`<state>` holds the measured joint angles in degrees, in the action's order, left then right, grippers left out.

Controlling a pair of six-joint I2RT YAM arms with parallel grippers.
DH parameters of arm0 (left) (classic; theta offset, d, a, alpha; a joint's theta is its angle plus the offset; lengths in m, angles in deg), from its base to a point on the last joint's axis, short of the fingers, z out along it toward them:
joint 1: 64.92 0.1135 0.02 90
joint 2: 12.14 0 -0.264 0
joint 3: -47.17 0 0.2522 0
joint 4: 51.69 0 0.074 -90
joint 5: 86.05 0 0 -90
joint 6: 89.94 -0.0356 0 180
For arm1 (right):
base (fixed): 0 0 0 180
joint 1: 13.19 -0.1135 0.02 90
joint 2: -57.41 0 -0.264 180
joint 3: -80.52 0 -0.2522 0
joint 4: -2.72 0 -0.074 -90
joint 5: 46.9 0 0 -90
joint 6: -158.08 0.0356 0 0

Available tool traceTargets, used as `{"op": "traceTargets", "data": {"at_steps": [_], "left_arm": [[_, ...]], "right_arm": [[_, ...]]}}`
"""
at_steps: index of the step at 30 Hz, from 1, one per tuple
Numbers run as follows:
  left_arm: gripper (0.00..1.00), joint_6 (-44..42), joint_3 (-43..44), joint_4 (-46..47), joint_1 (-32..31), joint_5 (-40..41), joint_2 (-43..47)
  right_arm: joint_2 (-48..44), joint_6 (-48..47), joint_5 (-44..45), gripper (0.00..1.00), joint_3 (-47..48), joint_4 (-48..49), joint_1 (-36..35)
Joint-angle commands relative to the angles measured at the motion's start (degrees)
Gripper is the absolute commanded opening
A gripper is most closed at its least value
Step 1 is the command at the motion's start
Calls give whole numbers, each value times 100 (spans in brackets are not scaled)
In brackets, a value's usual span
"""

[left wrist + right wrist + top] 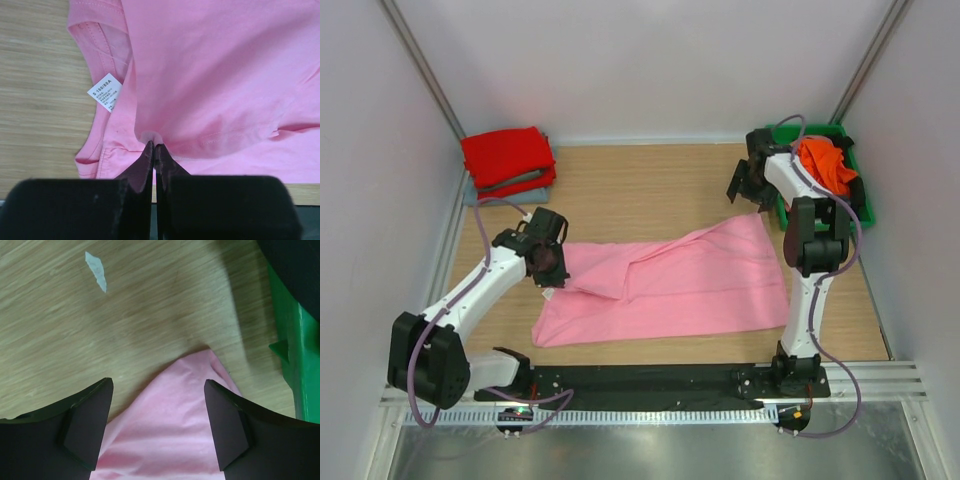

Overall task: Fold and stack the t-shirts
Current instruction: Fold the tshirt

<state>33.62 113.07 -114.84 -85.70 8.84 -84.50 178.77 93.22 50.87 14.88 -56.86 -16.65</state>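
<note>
Across mid-table I see the pink shirt point(670, 285), partly folded over. My left arm reaches low and forward, and the left gripper point(154, 146) is clamped on a pinch of the shirt's left edge, near the label point(105, 92). My right arm stands tall, wrist bent down. The right gripper point(157, 385) hangs spread wide above the shirt's far right corner, beside the bin point(290, 370).
</note>
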Motion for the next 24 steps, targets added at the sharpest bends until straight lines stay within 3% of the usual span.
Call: {"op": "traceTargets", "data": {"at_steps": [1,11,22,24], "left_arm": [[0,-183,24,280,-6,-119,73],[0,-297,16,386,-6,-84,-15],[0,-324,33,386,-6,-58,-59],[0,-324,42,386,-6,-49,-68]], "right_arm": [[238,-71,470,79,696,-321,-49],[625,-89,814,66,654,-234,-58],[766,-89,919,45,294,21,-93],[758,-115,928,35,233,47,-84]]}}
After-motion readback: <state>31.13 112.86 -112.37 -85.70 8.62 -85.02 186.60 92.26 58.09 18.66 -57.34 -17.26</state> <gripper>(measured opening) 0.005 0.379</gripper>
